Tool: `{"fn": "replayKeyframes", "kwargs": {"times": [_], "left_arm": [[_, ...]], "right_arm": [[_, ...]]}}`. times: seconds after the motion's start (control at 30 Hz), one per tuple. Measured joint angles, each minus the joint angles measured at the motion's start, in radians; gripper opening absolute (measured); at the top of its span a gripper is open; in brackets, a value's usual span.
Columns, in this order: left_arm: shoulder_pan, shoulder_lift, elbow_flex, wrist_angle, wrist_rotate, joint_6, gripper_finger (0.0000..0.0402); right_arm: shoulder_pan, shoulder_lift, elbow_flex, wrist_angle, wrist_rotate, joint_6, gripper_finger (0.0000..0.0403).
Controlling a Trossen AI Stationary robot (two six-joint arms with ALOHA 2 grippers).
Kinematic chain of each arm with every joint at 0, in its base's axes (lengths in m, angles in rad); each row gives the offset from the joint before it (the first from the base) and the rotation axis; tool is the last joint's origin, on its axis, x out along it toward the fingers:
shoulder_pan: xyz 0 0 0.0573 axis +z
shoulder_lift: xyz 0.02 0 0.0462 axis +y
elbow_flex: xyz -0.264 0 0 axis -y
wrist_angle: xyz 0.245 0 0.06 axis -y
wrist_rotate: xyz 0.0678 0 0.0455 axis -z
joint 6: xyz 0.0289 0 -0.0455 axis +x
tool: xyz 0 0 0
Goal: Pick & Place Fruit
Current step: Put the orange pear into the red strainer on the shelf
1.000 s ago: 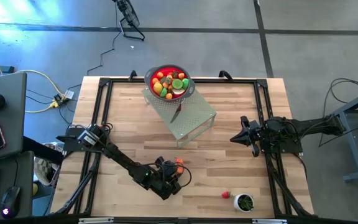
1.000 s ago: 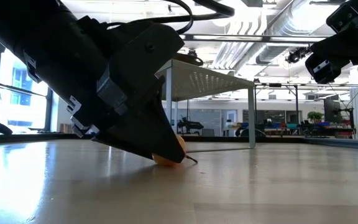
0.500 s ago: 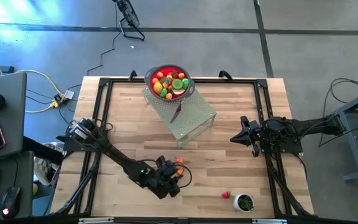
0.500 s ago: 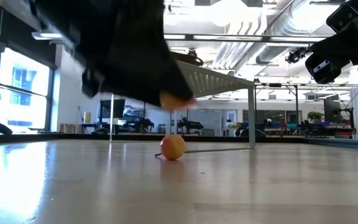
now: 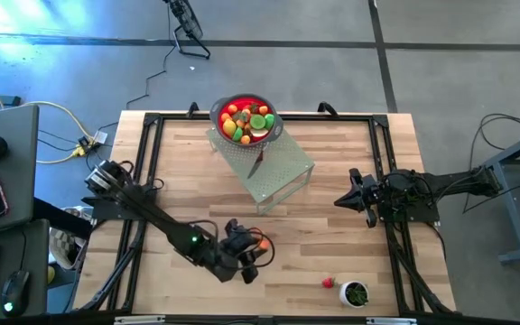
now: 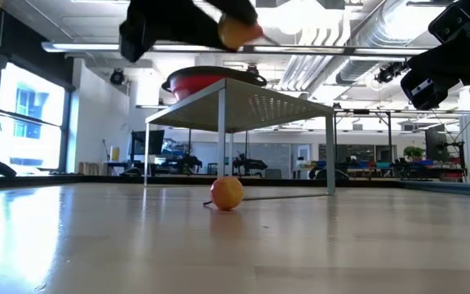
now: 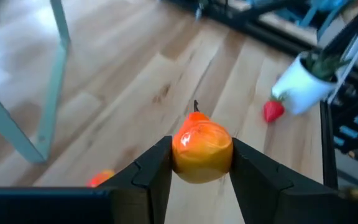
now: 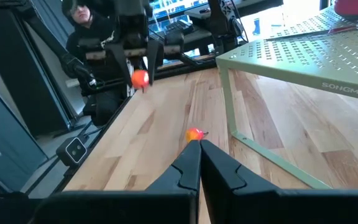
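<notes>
Holding a glossy orange-red fruit piece (image 7: 202, 152) between its two dark, angular fingers (image 7: 153, 177), my left end effector (image 5: 245, 255) hangs above the counter's (image 5: 332, 235) front half, a bit left of the middle. I can see a thin dark stem sticking out of the piece, whose skin looks smooth and plastic. In the low view the held piece (image 6: 237, 33) is high up, well clear of the pale wood planks.

A second round orange fruit (image 6: 227, 193), also stemmed, rests on the wood just beside the spot under that end effector; from above it shows as a small orange-red dot (image 5: 260, 236) touching the boards.

Toward the front right corner lies a small red strawberry-shaped piece (image 5: 329, 283), just beside a white cup (image 5: 355, 293) with green contents.

At the rear edge stands a pale green perforated metal stand (image 5: 273, 176) on thin straight legs. On its far end sits the round red bowl (image 5: 247, 120), heaped with small red, orange, yellow and green fruit. A slim knife (image 5: 256, 163) lies on the perforated top.

My right end effector (image 5: 341, 200) waits over the counter's right side, its dark fingers (image 8: 190, 167) pressed together with nothing between them.
</notes>
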Motion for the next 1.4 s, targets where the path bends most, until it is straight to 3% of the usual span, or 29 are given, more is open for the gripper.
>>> {"fn": "replayKeyframes", "kwargs": {"times": [0.37,0.83,1.4], "left_arm": [[0.046,-0.165,0.000,-0.122,-0.155,0.078,0.0140],[0.352,-0.263,0.000,-0.137,-0.152,0.302,0.0140],[0.598,-0.315,0.000,-0.128,-0.208,0.344,0.0140]], "right_arm": [[0.000,0.000,0.000,0.000,0.003,0.000,0.0002],[0.000,0.000,0.000,0.014,0.109,0.001,0.0002],[0.000,0.000,0.000,0.015,0.109,-0.026,0.0003]]}}
